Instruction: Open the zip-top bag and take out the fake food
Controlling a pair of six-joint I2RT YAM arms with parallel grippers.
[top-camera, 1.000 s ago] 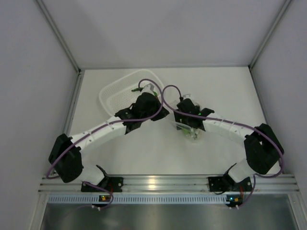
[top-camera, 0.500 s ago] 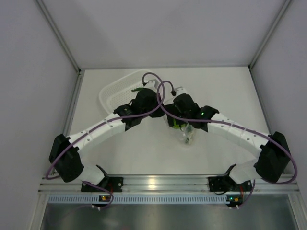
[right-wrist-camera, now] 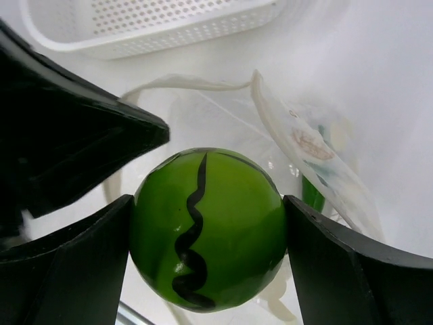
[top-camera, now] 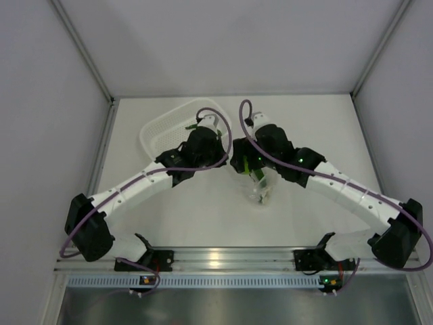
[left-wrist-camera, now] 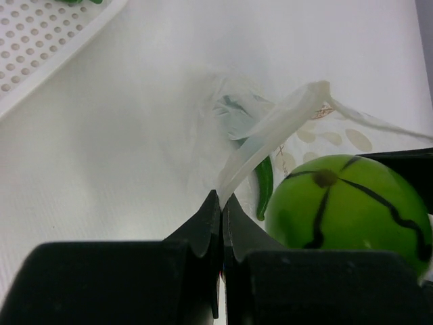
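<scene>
- Left gripper point(left-wrist-camera: 221, 203), black fingertips pressed tight together, pinching a stretched white strip at the mouth of the zip-top bag point(left-wrist-camera: 270, 132).
- Right gripper point(right-wrist-camera: 207, 233), fingers clamped on either side of a lime-green ball point(right-wrist-camera: 210, 220) with wavy dark lines.
- Ball right at the bag's open mouth, clear plastic behind and beside it; fully out of the bag or not, impossible to tell.
- Dark green pod point(left-wrist-camera: 264, 184), slim and curved, inside the transparent bag, just beside the ball.
- From overhead, bag hanging crinkled between the two grippers, lower end toward the white table point(top-camera: 203, 217); touching or lifted, impossible to tell.
- White perforated basket point(top-camera: 159, 132) on the far left part of the table, just beside the left gripper, with something small and green inside, too small to identify.
- Both arms reaching in from the near edge, wrists meeting near the table's middle.
</scene>
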